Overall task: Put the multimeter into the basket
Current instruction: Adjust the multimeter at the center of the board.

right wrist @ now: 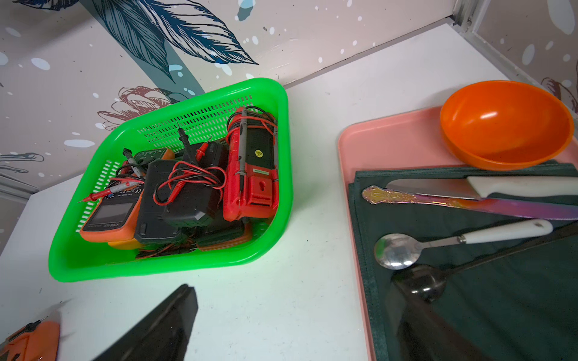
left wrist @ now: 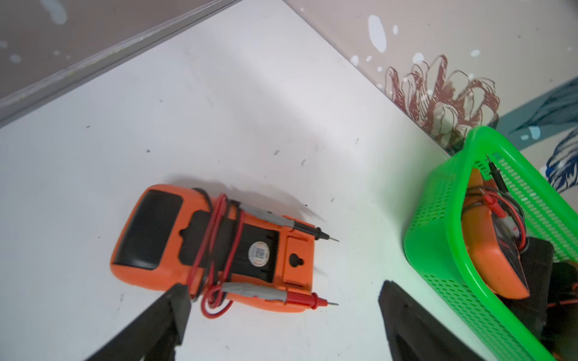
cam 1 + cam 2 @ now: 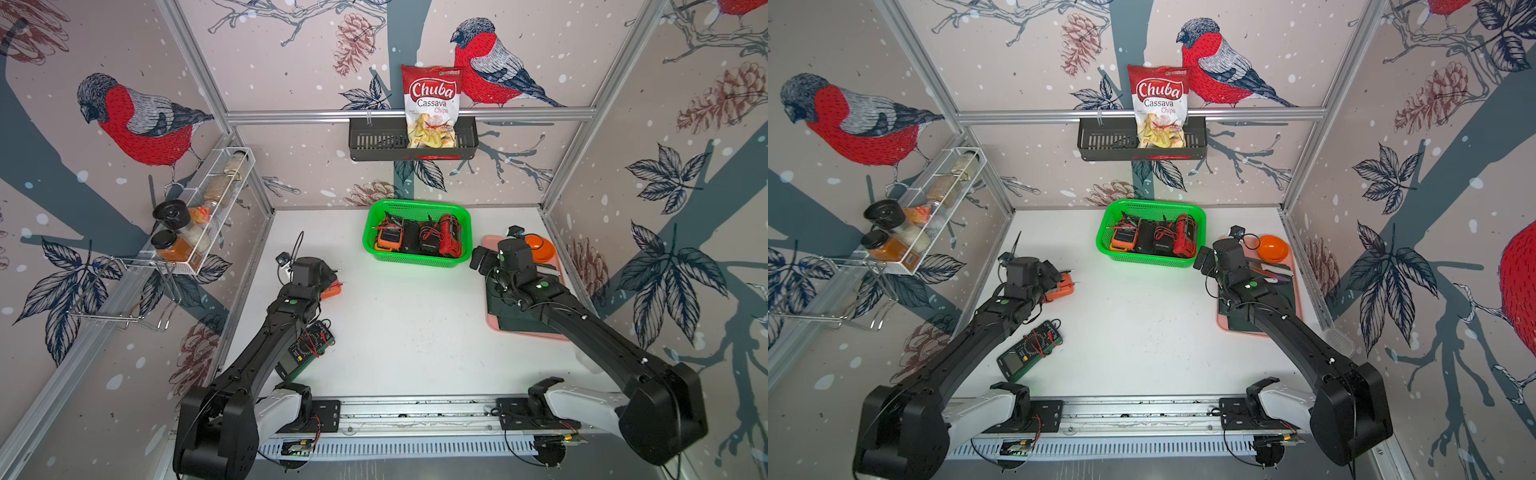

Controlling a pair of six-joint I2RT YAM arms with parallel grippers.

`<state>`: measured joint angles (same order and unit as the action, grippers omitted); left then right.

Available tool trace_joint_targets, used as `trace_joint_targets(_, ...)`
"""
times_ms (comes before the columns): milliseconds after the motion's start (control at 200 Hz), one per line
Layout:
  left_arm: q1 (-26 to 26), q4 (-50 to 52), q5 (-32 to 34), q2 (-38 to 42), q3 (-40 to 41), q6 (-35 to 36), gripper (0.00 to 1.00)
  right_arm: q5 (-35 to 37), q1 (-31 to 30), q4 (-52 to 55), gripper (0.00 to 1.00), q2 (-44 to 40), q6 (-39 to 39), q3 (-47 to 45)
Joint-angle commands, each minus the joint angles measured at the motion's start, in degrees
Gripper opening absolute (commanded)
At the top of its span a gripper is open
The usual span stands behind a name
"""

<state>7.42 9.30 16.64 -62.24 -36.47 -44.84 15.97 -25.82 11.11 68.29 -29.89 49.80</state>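
The green basket (image 3: 411, 258) (image 3: 1142, 257) (image 1: 156, 265) stands at the back middle of the white table and holds several multimeters wrapped in probe leads. An orange multimeter (image 2: 212, 247) (image 3: 332, 291) lies face down on the table to the basket's left, its two probes clipped along its sides. My left gripper (image 2: 286, 297) (image 3: 330, 276) hovers open well above it, neither finger beside it yet. A green multimeter (image 3: 1030, 351) (image 3: 307, 349) lies nearer the front, partly under my left arm. My right gripper (image 1: 294, 297) (image 3: 480, 259) stands open and empty between the basket and a pink tray.
The pink tray (image 1: 391, 140) at the right carries a dark cloth, an orange bowl (image 1: 506, 125) and cutlery. A black wall rack (image 3: 374, 145) holds a chips bag (image 3: 432, 108). A white wire rack (image 3: 195, 266) with spice jars hangs on the left wall.
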Motion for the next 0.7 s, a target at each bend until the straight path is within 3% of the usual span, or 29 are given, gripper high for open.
trace_joint_targets(0,-4.36,-4.0,-0.53,1.79,2.19,-5.26,0.98,-0.23,-0.56,-0.85,0.99,0.49,1.05,0.8)
trace_joint_targets(300,-15.1,-8.01,-5.49,-7.76,1.4,-6.81,0.98,0.12,-1.73,-0.47,0.99,0.95,0.84,0.92)
trace_joint_targets(695,-16.04,-8.61,-13.92,-27.56,-8.93,-0.48,0.98,1.08,-2.14,0.3,0.98,1.04,1.14,1.44)
